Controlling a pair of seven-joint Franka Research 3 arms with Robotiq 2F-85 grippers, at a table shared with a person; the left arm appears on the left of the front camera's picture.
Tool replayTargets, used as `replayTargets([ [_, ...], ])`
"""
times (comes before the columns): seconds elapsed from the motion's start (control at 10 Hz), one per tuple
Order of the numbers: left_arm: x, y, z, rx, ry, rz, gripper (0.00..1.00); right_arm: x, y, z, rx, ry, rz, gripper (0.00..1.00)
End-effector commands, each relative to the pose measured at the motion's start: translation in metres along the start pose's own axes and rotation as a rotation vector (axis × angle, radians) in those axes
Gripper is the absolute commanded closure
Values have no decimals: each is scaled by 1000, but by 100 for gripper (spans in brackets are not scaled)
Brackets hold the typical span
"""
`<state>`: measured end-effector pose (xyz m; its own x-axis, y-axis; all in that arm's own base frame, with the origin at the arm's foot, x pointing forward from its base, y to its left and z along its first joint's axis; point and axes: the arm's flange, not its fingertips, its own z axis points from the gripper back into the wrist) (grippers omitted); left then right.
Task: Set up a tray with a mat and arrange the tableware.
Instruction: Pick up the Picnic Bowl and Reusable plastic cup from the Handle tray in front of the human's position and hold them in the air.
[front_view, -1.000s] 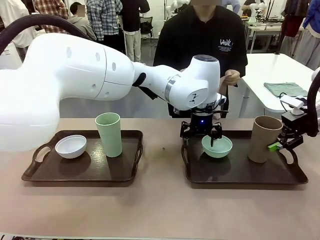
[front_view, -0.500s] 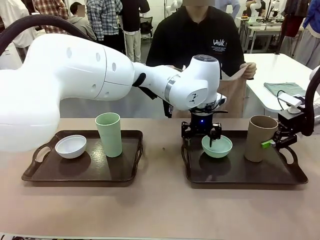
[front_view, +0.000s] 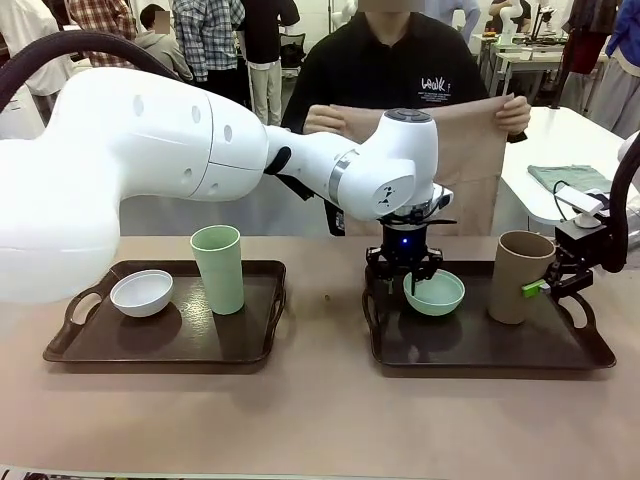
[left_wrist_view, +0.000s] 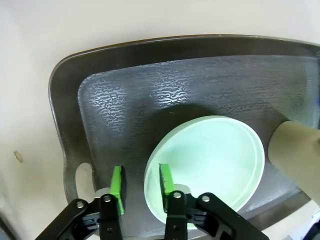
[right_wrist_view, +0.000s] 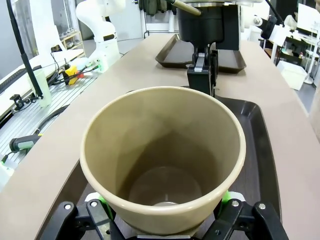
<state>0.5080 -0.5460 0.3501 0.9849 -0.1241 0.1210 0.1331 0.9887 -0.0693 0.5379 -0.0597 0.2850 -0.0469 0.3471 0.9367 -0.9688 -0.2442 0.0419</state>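
Evidently clearing the right tray (front_view: 500, 350) for the mat (front_view: 470, 150) the person holds up: left gripper (left_wrist_view: 141, 175) clamps the mint green bowl (left_wrist_view: 210, 160) by its rim, right gripper (right_wrist_view: 164, 198) grasps the taupe cup (right_wrist_view: 150, 135).

Bright, even overhead light; front view sharp. My left wrist view: glare streaks on tray (left_wrist_view: 150, 95) upper centre, mint green bowl (left_wrist_view: 210, 160) washed out. Right wrist view: taupe cup (right_wrist_view: 165, 145) interior shaded, wide-angle bend at edges.
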Motion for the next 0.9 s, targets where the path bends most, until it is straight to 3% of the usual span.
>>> replayTargets([
  [0.0,4,0,2,-32,9,1,100,-2,8,-7,-1,-2,29,72],
  [0.1,3,1,1,-32,14,5,100,-3,9,-8,-1,-2,31,100],
  [0.2,2,2,0,-30,15,9,100,-3,9,-8,0,-2,34,72],
  [0.3,-1,3,5,-38,12,15,100,-4,10,-9,1,-3,34,100],
  [0.5,-19,6,42,11,-7,-32,100,5,21,-2,-28,-5,28,100],
  [0.8,-61,18,167,-18,-92,-62,100,73,78,38,-101,-11,80,100],
])
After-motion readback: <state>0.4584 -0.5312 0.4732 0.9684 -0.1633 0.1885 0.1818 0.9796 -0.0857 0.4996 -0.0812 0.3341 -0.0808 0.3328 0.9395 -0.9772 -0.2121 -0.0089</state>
